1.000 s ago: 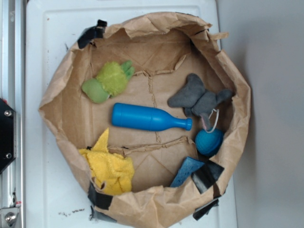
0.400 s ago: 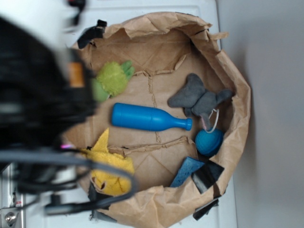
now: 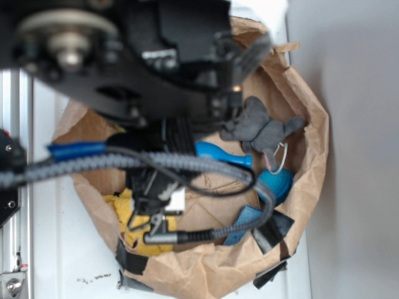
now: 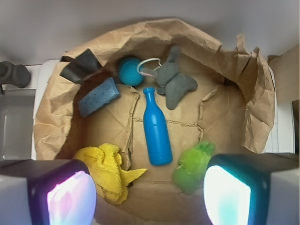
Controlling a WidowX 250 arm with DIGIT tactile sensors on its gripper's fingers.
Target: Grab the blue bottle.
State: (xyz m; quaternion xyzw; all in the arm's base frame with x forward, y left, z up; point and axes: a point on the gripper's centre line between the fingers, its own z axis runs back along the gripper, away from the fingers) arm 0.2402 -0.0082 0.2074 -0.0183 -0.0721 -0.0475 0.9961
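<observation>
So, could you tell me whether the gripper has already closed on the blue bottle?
No, in the wrist view the blue bottle lies free on the brown paper, with the gripper's fingers spread wide above it.

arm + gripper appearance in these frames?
The arm is black, with a round silver-grey disc on a joint and grey braided cables, one blue-sleeved. From the wrist view, the gripper has two blocky dark fingers with glowing pads, one pinkish, one cyan-white.

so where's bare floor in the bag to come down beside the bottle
Bare paper lies on either side of the blue bottle: between it and the blue pad, and toward the bag wall. Crowded by its neck: ball, grey plush.
</observation>
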